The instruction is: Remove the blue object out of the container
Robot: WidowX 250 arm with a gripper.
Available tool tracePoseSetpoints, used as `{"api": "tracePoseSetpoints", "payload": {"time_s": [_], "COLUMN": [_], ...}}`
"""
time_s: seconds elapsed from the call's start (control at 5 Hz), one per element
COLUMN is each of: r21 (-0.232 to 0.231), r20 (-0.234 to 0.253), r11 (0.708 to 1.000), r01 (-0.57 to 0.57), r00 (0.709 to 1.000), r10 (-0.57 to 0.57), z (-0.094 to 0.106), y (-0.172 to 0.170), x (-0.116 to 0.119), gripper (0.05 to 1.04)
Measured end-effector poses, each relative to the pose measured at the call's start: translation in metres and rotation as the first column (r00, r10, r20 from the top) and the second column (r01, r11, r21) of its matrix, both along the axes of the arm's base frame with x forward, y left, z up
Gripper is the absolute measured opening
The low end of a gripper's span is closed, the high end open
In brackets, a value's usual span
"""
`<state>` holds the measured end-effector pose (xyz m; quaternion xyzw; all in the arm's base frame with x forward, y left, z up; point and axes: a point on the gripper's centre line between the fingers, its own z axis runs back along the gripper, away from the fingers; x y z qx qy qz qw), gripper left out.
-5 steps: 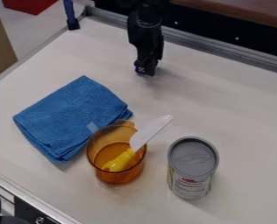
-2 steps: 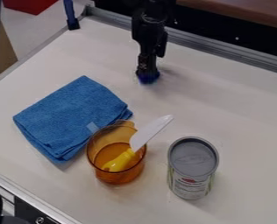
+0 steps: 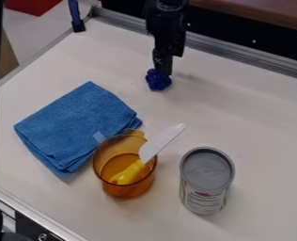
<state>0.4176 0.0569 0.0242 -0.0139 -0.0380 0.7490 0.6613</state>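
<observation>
The dark blue lumpy object (image 3: 158, 80) is outside the amber cup (image 3: 124, 189), well beyond it, at the tip of the gripper (image 3: 163, 70). I can't tell whether I'm gripping it or it's free (dark against dark). If it's snagged, lifting could drag it; swinging low over the cup could knock the toy knife (image 3: 159, 142) leaning out.

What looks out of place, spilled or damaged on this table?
Mainly the knife looks odd: it leans in the amber cup with its yellow handle down and its white blade sticking up past the rim. The blue cloth is folded a little unevenly. I see no spill or damage.
</observation>
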Motion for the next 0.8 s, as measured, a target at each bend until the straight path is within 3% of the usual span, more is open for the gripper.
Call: {"api": "tracePoseSetpoints", "payload": {"time_s": [0.2,0.4,0.6,0.8], "r21": [-0.018,0.006,-0.044,-0.078], "r20": [-0.044,-0.038,-0.071,-0.09], "r11": [0.994,0.954,0.845,0.683], "r01": [0.107,0.298,0.533,0.726], "r00": [0.993,0.954,0.842,0.677], "r10": [-0.108,-0.298,-0.535,-0.73], "z": [-0.002,0.005,0.016,0.006], "y": [-0.005,-0.023,-0.053,-0.081], "x": [-0.008,-0.013,-0.017,-0.028], "gripper": [0.998,0.998,0.998,0.998]}}
